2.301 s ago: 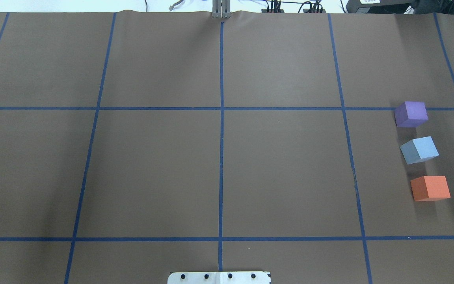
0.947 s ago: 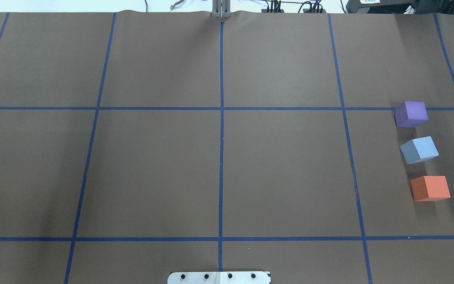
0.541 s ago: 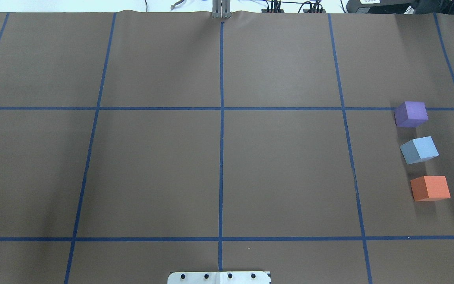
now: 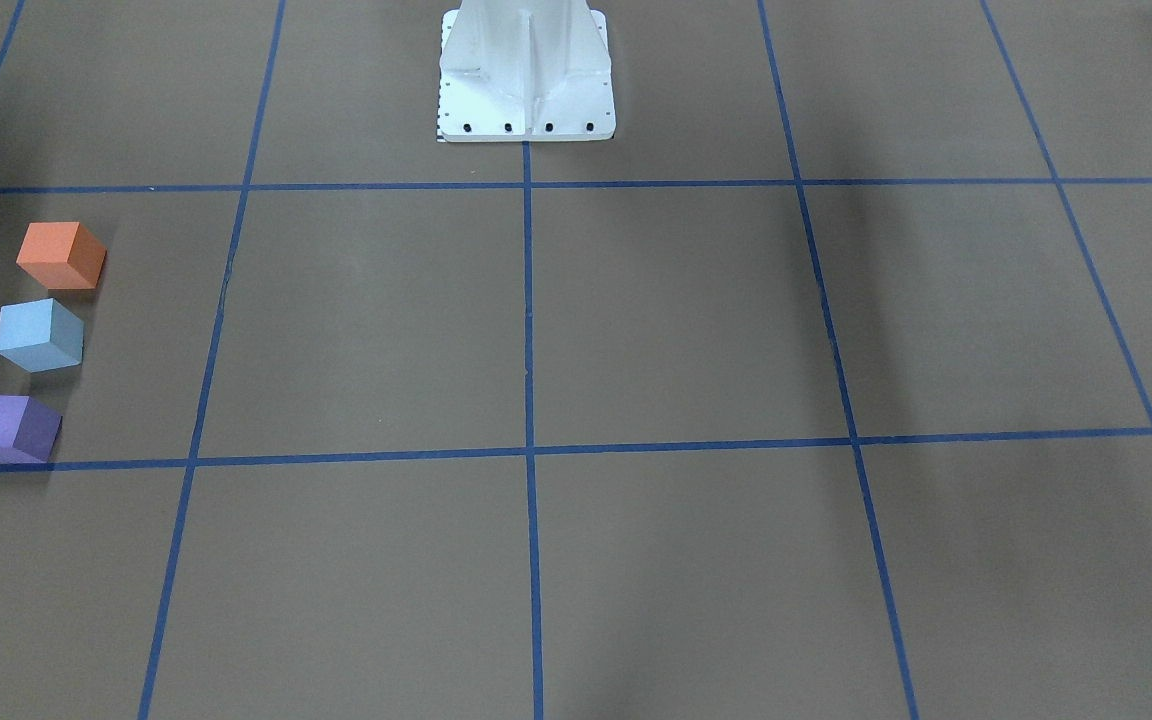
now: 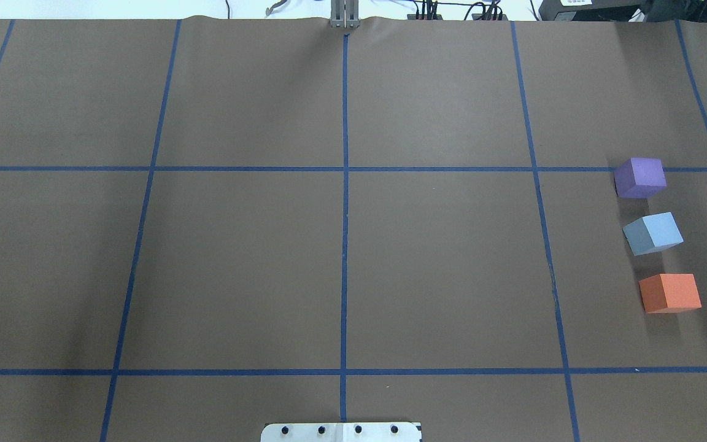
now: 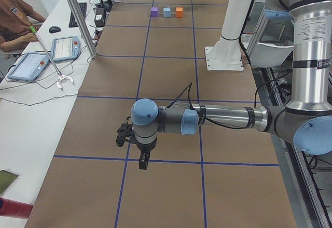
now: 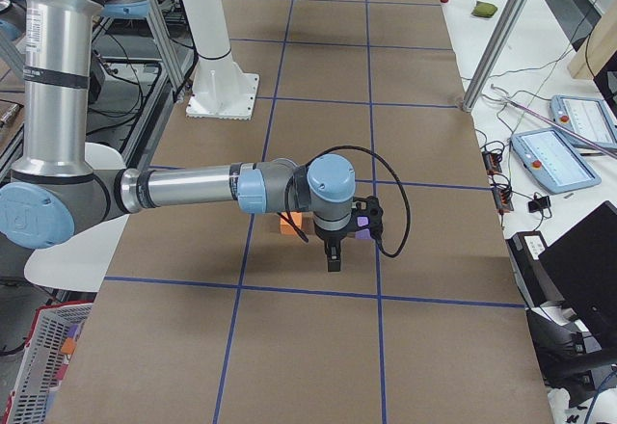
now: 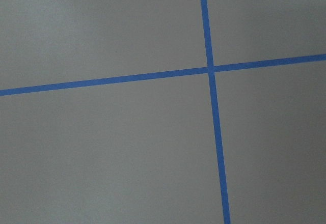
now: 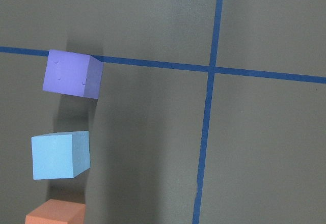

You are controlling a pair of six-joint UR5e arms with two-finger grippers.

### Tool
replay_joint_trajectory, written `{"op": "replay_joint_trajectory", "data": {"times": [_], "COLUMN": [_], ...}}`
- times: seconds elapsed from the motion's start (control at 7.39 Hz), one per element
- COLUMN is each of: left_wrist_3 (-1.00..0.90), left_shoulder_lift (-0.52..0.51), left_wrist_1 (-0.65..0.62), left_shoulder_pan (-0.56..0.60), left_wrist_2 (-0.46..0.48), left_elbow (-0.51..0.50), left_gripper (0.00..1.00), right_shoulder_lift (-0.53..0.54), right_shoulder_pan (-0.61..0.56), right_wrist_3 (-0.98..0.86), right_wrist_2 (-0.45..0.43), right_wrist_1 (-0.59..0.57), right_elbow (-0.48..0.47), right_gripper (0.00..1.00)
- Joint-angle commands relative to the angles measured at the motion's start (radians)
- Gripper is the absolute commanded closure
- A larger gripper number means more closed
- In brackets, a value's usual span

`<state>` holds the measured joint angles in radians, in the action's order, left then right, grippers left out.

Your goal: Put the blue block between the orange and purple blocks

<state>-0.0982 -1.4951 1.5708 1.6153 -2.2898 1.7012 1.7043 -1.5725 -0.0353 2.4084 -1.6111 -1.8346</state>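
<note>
Brown paper is covering the bench (image 5: 237,264), and blue tape lines (image 5: 345,245) are splitting it into a grid. Reading the overhead view left to right:

- **Left hand:** The left hand (image 6: 143,163) is showing only in the left side view. It is pointing down over a tape crossing and hanging off the surface. Can't tell how wide its fingers are standing. Its wrist cam is seeing just that crossing.
- **Base plate:** The white base plate (image 5: 341,432) is sitting at 6 o'clock on the centre line.
- **Blocks:** Three blocks are sitting in a line at 3 o'clock, each apart from the next.
  - The purple block (image 5: 639,177) is touching a cross line.
  - The blue block (image 5: 653,233) is sitting at its 6 o'clock.
  - The orange block (image 5: 670,293) is sitting at 6 o'clock of the blue one.
  - So the blue block is lying between the other two, twisted a bit against them. All three are resting on the paper.
- **Right hand:** The right hand (image 7: 332,262) is hanging in front of the row in the right side view, covering the blue one there. Can't tell its finger spacing either. Its wrist cam is catching all three blocks along its left edge, with orange cut off at the bottom.
</note>
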Motion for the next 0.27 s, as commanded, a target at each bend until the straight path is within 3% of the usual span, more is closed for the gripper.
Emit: {"op": "replay_joint_trajectory", "data": {"times": [0.0,0.14], "left_wrist_3": [0.0,0.0], "left_shoulder_lift": [-0.001,-0.002], "left_wrist_1": [0.0,0.0], "left_shoulder_pan": [0.0,0.0], "left_wrist_2": [0.001,0.001], "left_elbow": [0.0,0.0], "left_gripper": [0.0,0.0], "right_shoulder_lift": [0.0,0.0], "right_shoulder_pan": [0.0,0.0], "right_wrist_3": [0.0,0.0], "right_wrist_2": [-0.002,-0.002], "right_wrist_1": [-0.001,-0.001], "right_elbow": [0.001,0.002], "right_gripper": [0.0,0.0]}}
